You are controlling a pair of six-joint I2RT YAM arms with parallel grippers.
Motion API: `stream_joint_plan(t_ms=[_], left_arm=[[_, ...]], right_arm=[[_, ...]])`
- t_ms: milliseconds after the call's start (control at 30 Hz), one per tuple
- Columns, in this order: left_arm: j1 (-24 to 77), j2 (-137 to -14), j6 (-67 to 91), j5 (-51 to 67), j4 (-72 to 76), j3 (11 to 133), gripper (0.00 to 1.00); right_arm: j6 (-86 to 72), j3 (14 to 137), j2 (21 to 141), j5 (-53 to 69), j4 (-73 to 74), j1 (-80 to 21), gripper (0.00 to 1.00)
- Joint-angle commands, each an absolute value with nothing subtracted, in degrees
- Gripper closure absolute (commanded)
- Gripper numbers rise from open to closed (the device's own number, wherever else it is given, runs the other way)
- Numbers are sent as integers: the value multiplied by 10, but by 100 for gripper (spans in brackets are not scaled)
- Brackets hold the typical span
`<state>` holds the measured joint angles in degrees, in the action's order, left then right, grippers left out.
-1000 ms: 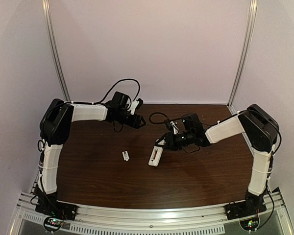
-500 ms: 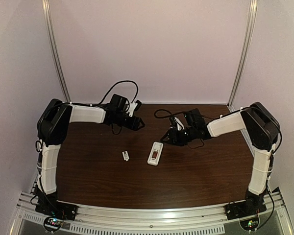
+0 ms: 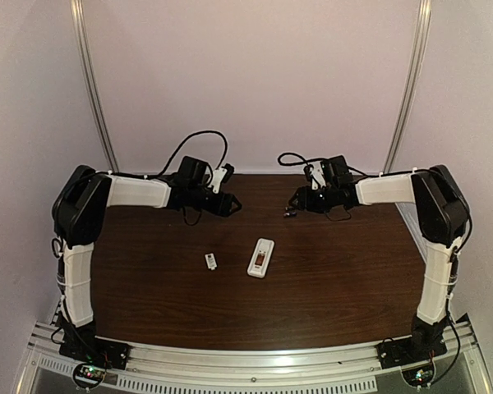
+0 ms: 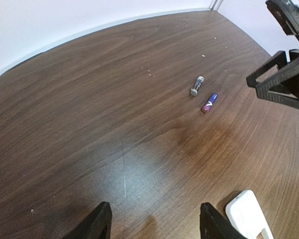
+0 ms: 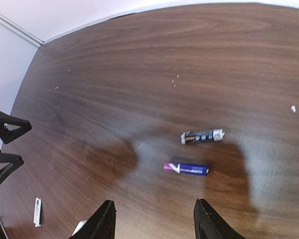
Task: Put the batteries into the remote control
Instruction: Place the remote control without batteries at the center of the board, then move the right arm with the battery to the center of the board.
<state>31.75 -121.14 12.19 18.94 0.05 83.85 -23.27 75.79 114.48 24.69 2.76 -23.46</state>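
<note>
Batteries lie side by side on the table, just ahead of the right gripper, its fingers spread and empty. The left gripper, likewise spread, faces them from farther off. The remote control lies well apart, cut off at the left wrist view's bottom edge.

Remote control: running off the left-wrist view's bottom edge (one corner showing); batteries blurring together overhead.

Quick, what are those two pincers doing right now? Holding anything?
Left pincer: open, holding nothing.
Right pincer: open, holding nothing.
</note>
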Motion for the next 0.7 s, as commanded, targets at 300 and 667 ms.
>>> stream_joint_plan(t_ms=[300,667], left_arm=[[316,-1186,125,195,41,817,38],[316,-1186,122,194,44,812,38]], right_arm=[[-157,926,1257,121,131,-231,42],[-131,1089,1366,111,204,-232,55]])
